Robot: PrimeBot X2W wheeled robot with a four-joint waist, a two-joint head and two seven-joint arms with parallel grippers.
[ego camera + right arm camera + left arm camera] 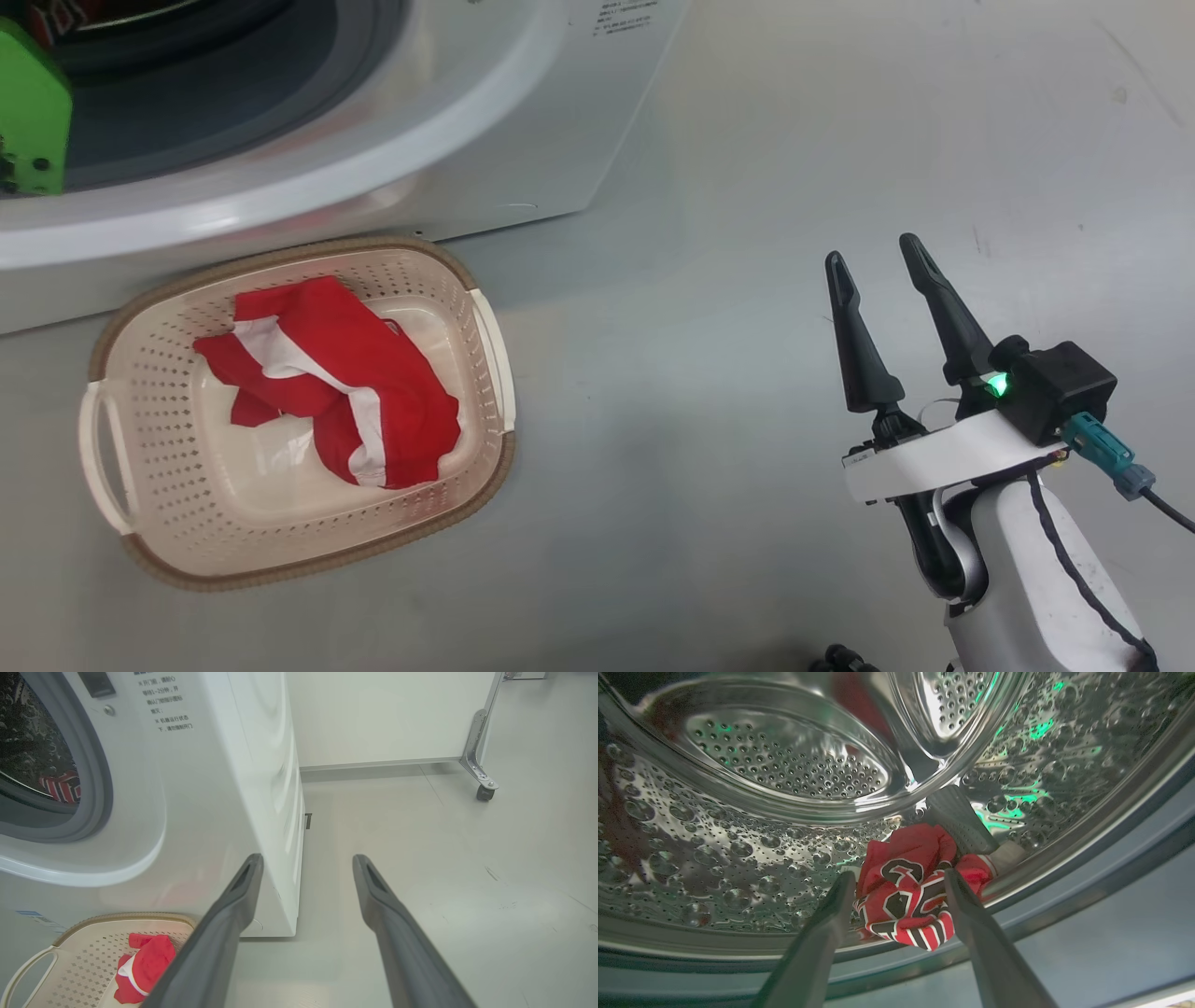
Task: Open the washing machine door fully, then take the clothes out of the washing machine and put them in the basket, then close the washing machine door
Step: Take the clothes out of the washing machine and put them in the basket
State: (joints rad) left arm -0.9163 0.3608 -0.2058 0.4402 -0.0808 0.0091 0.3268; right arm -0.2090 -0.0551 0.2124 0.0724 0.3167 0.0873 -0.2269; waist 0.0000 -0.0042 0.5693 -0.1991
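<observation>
Already the washing machine (210,788) stands with its mouth uncovered, so opening the washing machine door reads as done. Inside the grey seal (102,784), the steel drum (784,765) holds one red jersey (901,905) with dark-and-white lettering, bunched low against the drum wall near the front lip. On the floor (747,280) just in front of the machine sits the basket (159,411), and a red garment (345,383) with white stripes lies crumpled in it. By my reading the unloading is partway done: one piece is in the basket, the jersey is yet to be fetched, and the door is not yet closed.

The left gripper (899,875) reaches into the drum, its two fingers spread wide on either side of the jersey. The tips look level with the cloth, though I cannot tell whether they touch it, and nothing is clamped. The right gripper (872,250) hovers over bare floor well to the right of the basket, fingers apart and empty, pointing past the machine's corner.
</observation>
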